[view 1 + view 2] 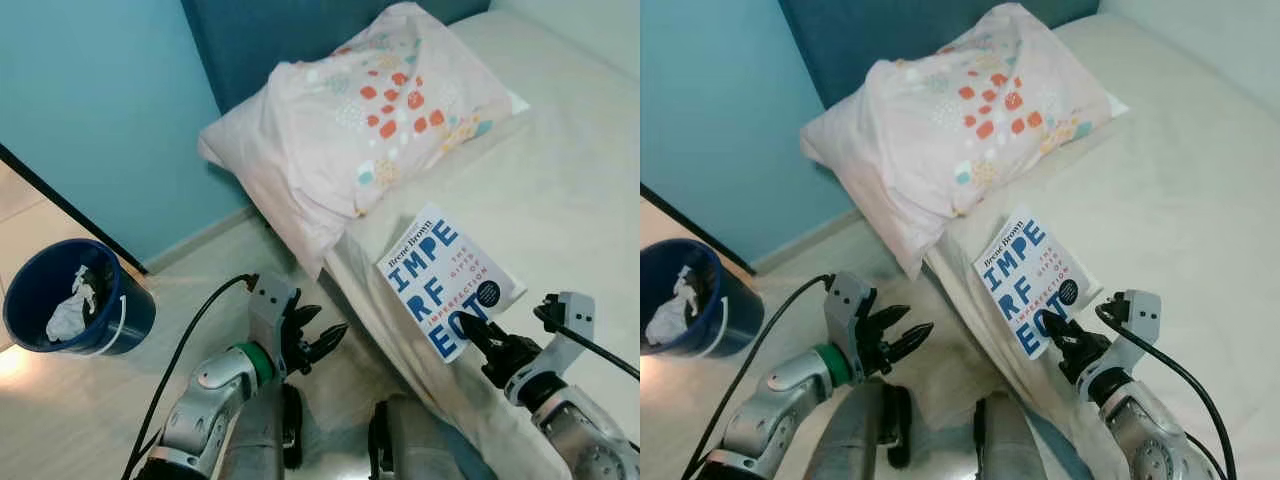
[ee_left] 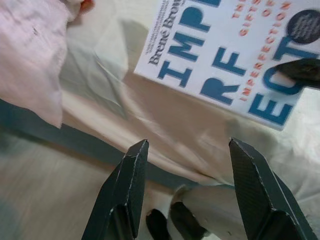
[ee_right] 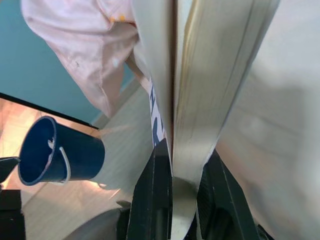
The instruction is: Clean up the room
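Observation:
A white paperback with big blue letters, the book (image 1: 446, 279), is held up above the near edge of the bed (image 1: 560, 190), just below a pink patterned pillow (image 1: 370, 110). My right gripper (image 1: 478, 338) is shut on the book's lower corner; in the right wrist view its fingers (image 3: 159, 195) clamp the book's page edge (image 3: 210, 95). My left gripper (image 1: 318, 342) hangs open over the floor beside the bed, apart from the book. In the left wrist view its fingertips (image 2: 136, 172) frame the bed's edge below the book (image 2: 235, 55).
A dark blue bucket (image 1: 75, 298) with crumpled white paper inside stands on the pale floor at the left, by the teal wall (image 1: 100, 110). The pillow overhangs the bed's corner. My own legs (image 1: 400, 440) show at the bottom.

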